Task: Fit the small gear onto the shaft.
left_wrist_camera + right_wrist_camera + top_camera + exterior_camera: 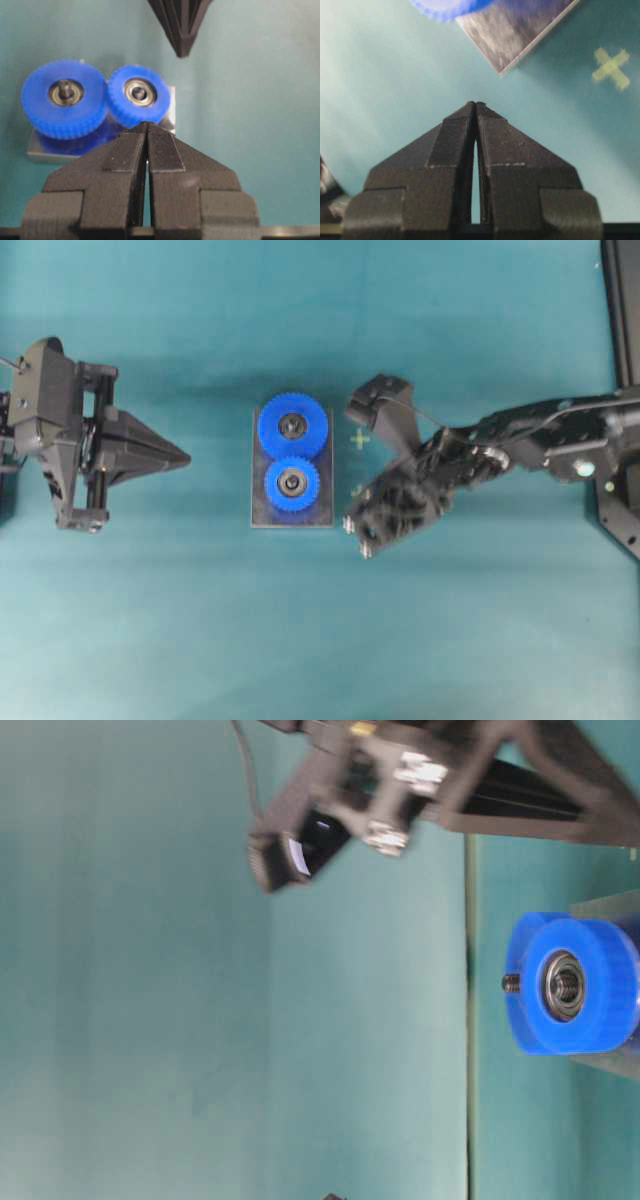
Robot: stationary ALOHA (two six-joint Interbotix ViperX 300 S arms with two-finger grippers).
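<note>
We judge the fitting done, so the step is a clean retreat. The grey plate (322, 515) lies ahead of both grippers, carrying the larger gear (292, 424) and, meshed beside it, the small gear (291, 483) seated on the shaft (140, 92). The left gripper (185, 456) waits well short, fingers pressed together. The right gripper (475, 103), tips together and empty, should back away without brushing the plate corner ahead of them.
</note>
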